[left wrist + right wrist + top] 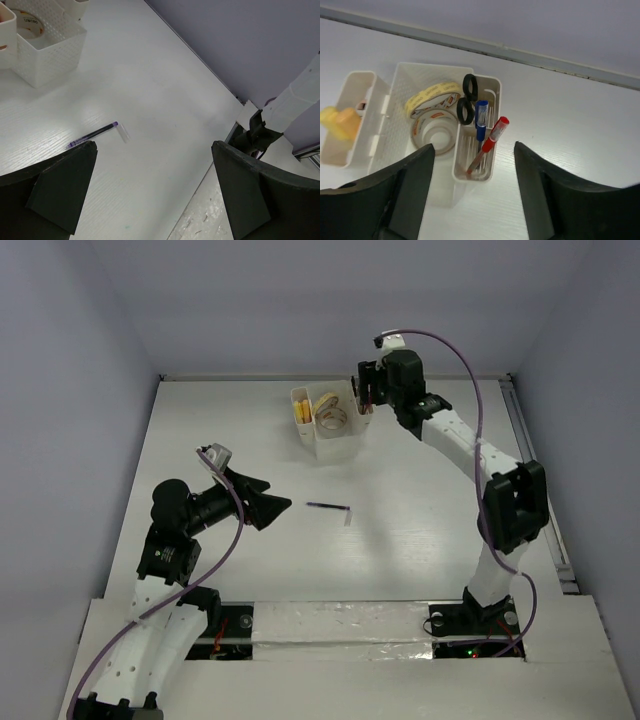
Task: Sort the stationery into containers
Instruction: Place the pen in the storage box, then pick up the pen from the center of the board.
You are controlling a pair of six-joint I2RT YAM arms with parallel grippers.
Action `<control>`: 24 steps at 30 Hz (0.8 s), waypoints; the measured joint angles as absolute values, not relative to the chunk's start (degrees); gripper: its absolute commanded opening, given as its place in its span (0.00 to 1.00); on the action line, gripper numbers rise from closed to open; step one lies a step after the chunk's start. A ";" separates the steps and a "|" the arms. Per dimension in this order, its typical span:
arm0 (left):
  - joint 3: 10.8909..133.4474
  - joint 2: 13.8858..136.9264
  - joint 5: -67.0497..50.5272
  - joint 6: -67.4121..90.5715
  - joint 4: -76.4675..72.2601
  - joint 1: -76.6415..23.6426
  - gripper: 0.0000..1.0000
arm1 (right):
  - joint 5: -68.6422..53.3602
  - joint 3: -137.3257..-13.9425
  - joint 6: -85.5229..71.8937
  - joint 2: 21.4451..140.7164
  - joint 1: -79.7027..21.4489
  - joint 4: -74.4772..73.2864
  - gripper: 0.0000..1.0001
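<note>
shows a thin dark pen (pixel 92 135), purple-tipped with a clear cap, flat on the white woodgrain table (pixel 165 90) just ahead of the left gripper (pixel 154 150), fingers spread wide and empty. below the right gripper (pixel 472 147), likewise parted and empty, shows a white perforated plastic organizer (pixel 432 67): tape rolls (pixel 432 117) mid, scissors (pixel 468 97), blue pen (pixel 481 117) and red pen (pixel 490 142) in one side slot, yellow sticks (pixel 340 122) in the other.

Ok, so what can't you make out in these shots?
- Right wrist: the yellow sticks are blurred near the frame's left edge, so their count is unclear.
- Right wrist: the scissors show only their handles. The blades are hidden down inside the organizer.
- Left wrist: the organizer is cut off by the top-left edge.
- Top: the pen on the table is too small to tell its colour.
</note>
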State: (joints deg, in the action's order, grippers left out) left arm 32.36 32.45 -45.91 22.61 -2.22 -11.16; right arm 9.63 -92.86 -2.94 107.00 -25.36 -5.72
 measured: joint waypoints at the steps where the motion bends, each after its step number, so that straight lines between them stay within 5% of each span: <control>1: 32.36 32.47 -45.84 22.61 -2.20 -11.16 0.99 | 8.62 -92.29 -2.96 105.34 -25.50 -6.57 0.52; 4: 32.36 32.45 -45.78 22.61 -2.17 -11.16 0.99 | 5.26 -89.60 -3.14 99.24 -26.57 -9.28 0.36; 8: 32.36 32.29 -44.99 22.55 -1.85 -11.16 0.99 | -0.14 -84.60 -2.26 92.42 -31.40 -11.53 0.28; 16: 32.36 29.52 -41.10 22.24 0.19 -11.14 0.99 | -5.91 -76.09 2.37 97.95 -43.44 -19.16 0.63; 24: 32.36 27.24 -37.78 21.76 1.15 -11.11 0.99 | -6.20 -77.76 7.81 106.96 -45.95 -27.40 0.68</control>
State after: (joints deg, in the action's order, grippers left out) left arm 32.36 27.24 -37.78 21.76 1.15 -11.11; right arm -6.20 -77.76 7.81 106.96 -45.95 -27.40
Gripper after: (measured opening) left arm 0.989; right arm 0.679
